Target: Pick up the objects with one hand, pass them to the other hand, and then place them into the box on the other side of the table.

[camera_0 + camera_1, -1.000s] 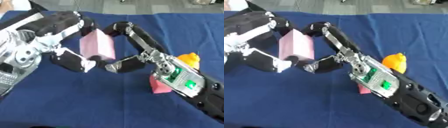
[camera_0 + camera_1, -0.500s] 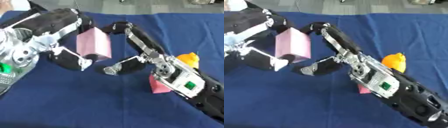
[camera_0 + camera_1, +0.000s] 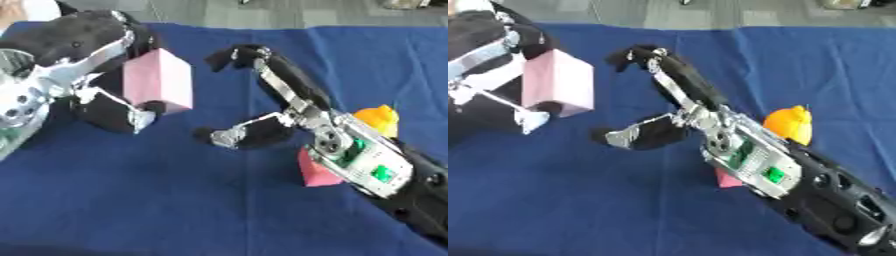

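My left hand [image 3: 105, 97] holds a pale pink block [image 3: 159, 86] at the upper left, thumb under it and fingers curled round its back. Just to the right, my right hand [image 3: 262, 112] is open, its fingers spread and apart from the block. A yellow-orange rounded object [image 3: 378, 119] lies on the blue cloth behind the right forearm. A small darker pink block [image 3: 315, 172] rests on the cloth, partly hidden under the right wrist. No box shows in either view.
A blue cloth [image 3: 175, 200] covers the table. Its far edge meets a grey floor [image 3: 262, 12] at the top. Bare cloth fills the lower left and the upper right.
The right hand has let go of the pale pink block and opened. The left hand has drawn the block leftward, away from the right hand.
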